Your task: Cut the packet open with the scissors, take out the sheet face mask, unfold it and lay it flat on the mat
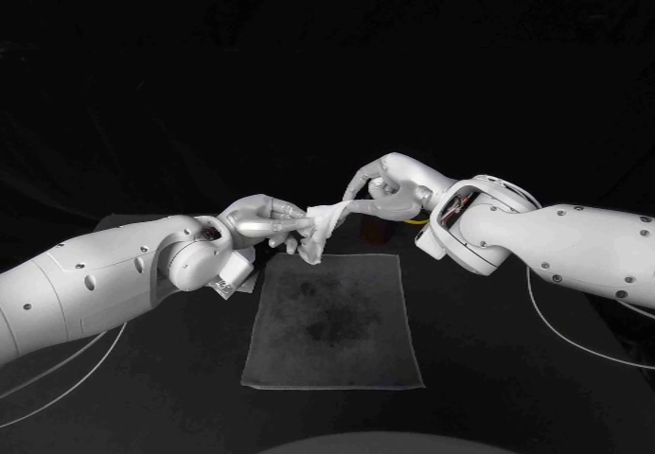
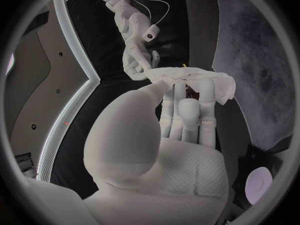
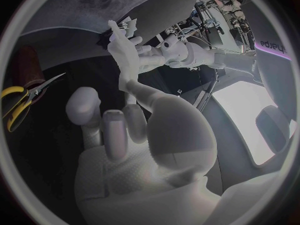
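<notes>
The white sheet mask, still partly folded, hangs in the air above the far end of the grey mat. My left hand grips it from one side, and the mask lies draped across that hand's fingertips. My right hand pinches its other end from the opposite side; the right hand meets the mask's edge in the left wrist view. In the right wrist view the mask stands between my right hand and the left hand. The cut packet lies under my left wrist.
The yellow-handled scissors lie on the black table beside my right hand, a sliver of the scissors showing behind it in the head view. The mat stretches toward me below both hands.
</notes>
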